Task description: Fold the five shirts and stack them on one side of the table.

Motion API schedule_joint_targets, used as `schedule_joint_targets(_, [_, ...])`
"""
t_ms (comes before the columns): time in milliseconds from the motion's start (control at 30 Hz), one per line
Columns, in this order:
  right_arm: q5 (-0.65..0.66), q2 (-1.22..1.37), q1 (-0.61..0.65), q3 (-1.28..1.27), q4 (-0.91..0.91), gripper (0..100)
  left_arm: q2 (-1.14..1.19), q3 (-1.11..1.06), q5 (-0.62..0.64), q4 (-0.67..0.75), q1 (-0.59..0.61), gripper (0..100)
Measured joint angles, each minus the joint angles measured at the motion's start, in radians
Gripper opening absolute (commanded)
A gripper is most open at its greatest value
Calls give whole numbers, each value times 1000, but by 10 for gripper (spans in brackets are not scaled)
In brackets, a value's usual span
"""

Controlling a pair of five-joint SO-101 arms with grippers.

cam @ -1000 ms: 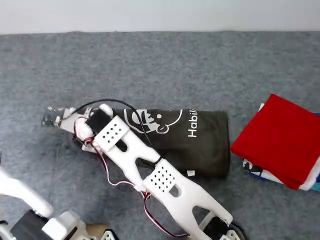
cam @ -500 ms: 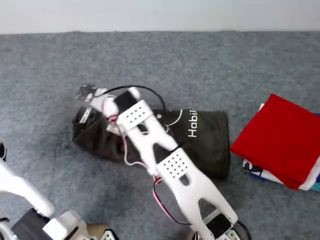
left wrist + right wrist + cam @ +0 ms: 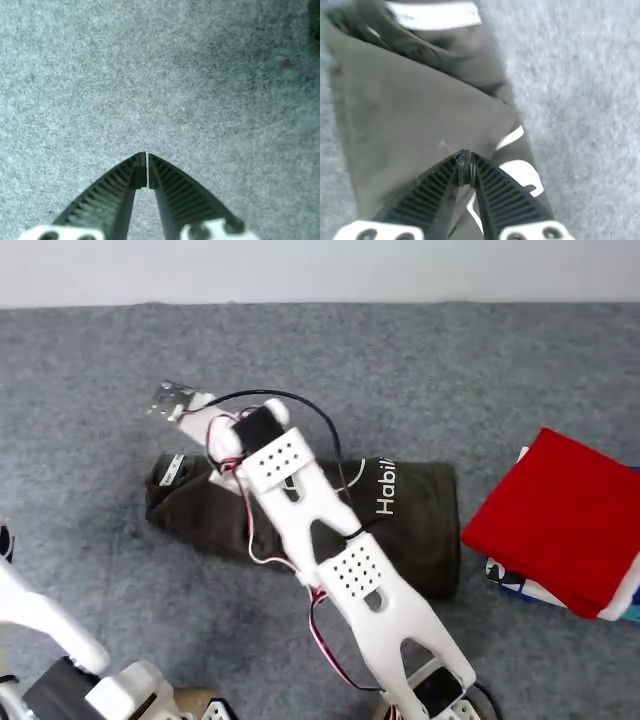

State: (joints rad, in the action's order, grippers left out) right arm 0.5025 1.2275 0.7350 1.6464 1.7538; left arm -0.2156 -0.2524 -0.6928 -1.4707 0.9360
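A dark olive shirt (image 3: 410,520) with white print lies folded lengthwise in the middle of the grey table; its left end is bunched, with a white label showing. My right arm stretches across it from the front right. My right gripper (image 3: 168,400) hovers over the shirt's left half, shut with nothing between its fingers. In the right wrist view the shut right gripper (image 3: 465,167) hangs above the dark shirt (image 3: 395,110). My left gripper (image 3: 147,167) is shut and empty over bare carpet at the front left.
A stack of folded shirts sits at the table's right edge, a red one (image 3: 560,520) on top and white and blue ones (image 3: 515,580) under it. The grey carpet table (image 3: 330,360) runs back to a pale wall.
My right arm has swung from the shirt's left end toward the back and a little right. The shirt's left end now lies uncovered and bunched. The left arm stays put.
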Motion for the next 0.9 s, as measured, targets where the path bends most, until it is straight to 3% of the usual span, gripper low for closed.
schedule_joint_targets(233, [-49,-31,17,-41,0,9,0,0,0,0,0,14])
schedule_joint_targets(500, [-60,-245,15,-460,0,9,0,0,0,0,0,14])
schedule_joint_targets(667, [-60,-270,-43,-654,0,9,0,0,0,0,0,14])
schedule_joint_targets(900, [-60,-270,-140,-661,0,9,0,0,0,0,0,14])
